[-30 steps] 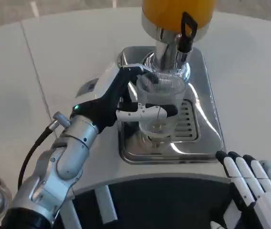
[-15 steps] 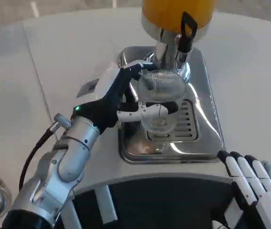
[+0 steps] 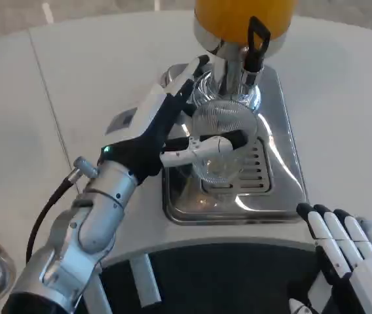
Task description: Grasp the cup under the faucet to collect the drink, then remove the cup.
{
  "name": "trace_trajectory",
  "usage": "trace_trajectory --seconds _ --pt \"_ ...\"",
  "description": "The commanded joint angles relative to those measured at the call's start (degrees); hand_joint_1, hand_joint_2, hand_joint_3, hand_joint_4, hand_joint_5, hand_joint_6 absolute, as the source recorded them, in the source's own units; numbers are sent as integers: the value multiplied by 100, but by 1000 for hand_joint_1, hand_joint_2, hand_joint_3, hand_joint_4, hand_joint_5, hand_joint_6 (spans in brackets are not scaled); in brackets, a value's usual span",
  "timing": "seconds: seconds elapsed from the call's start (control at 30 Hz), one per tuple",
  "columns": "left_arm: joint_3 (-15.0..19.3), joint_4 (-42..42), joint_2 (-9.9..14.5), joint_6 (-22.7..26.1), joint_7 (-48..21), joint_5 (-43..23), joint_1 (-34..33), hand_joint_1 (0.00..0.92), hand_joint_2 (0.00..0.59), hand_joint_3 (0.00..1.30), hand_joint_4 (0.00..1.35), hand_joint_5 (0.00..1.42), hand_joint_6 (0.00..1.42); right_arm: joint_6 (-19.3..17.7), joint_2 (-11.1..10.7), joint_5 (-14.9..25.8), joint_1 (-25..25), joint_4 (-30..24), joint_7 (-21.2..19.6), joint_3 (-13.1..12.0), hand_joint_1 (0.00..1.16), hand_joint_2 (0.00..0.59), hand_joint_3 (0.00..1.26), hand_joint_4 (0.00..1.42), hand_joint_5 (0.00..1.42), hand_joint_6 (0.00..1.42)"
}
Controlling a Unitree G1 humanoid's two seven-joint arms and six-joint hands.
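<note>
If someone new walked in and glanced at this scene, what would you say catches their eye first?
Most likely the orange drink dispenser at the top, its bright tank standing above a shiny steel drip tray. Next, the left hand at centre, letting go of a clear ribbed cup standing beneath the faucet. The right hand waits at the lower right corner.

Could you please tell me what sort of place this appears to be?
Probably a drinks station or demo setup: an orange juice dispenser with a faucet over a steel drip tray, on a white table.
</note>
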Motion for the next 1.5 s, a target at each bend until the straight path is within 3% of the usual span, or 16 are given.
trace_trajectory --seconds 0.03,0.57,0.8,1.03,1.2,1.5 --pt "46 -250 142 42 -39 -1 199 103 0 29 59 401 449 -13 -62 53 107 28 -22 -48 116 561 0 0 0 0" --pt "905 -891 870 274 -19 -314 877 68 0 27 58 391 425 -87 -52 135 202 -116 -59 -123 110 561 0 0 0 0" --pt "1321 -1943 1344 335 -74 -204 1815 72 0 27 49 352 404 -65 93 277 308 -256 -59 -140 108 561 0 0 0 0" --pt "1831 -2964 1736 126 -90 -143 3247 268 82 7 20 287 325 55 360 491 331 -479 42 -142 108 561 0 0 0 0" --pt "2029 -3550 1773 -173 29 100 4178 312 98 7 2 273 299 193 548 585 228 -604 169 -99 108 561 0 0 0 0" --pt "2048 -4085 1596 -572 439 935 5269 261 121 0 0 176 187 400 834 900 78 -726 319 -100 108 561 0 0 0 0"
